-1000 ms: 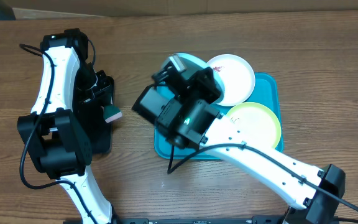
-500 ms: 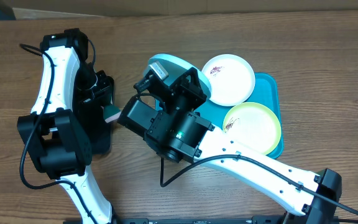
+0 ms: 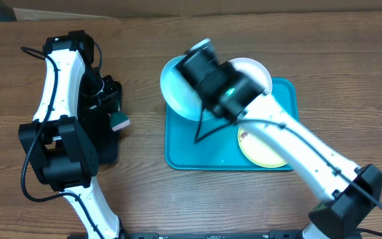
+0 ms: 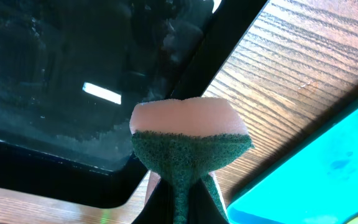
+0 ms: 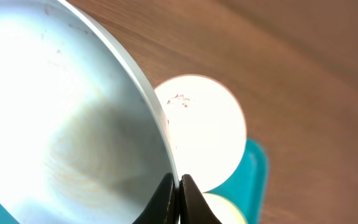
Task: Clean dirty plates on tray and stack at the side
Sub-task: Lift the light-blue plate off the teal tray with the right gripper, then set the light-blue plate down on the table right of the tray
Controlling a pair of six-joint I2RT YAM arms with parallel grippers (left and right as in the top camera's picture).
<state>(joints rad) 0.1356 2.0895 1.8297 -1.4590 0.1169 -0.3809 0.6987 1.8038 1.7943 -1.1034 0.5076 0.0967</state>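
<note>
The right arm (image 3: 297,153) covers part of the white plate (image 3: 260,74) and much of the yellow-green plate (image 3: 256,151), both on the tray (image 3: 191,149). The right claw (image 5: 179,185) is clamped on the rim of the blue plate (image 3: 174,89), which is tilted above the tray's far left corner. There are three plates and two trays. The left claw (image 4: 182,198), mostly cut off, pinches one sponge (image 4: 188,140) over the black tray (image 4: 42,93).

Overhead, we look straight down on the whole table (image 3: 350,46). Our wrist cameras sit close: left behind the sponge (image 4: 188,137), right against the pale blue plate (image 5: 61,112). All share the turquoise tray (image 3: 197,156).
</note>
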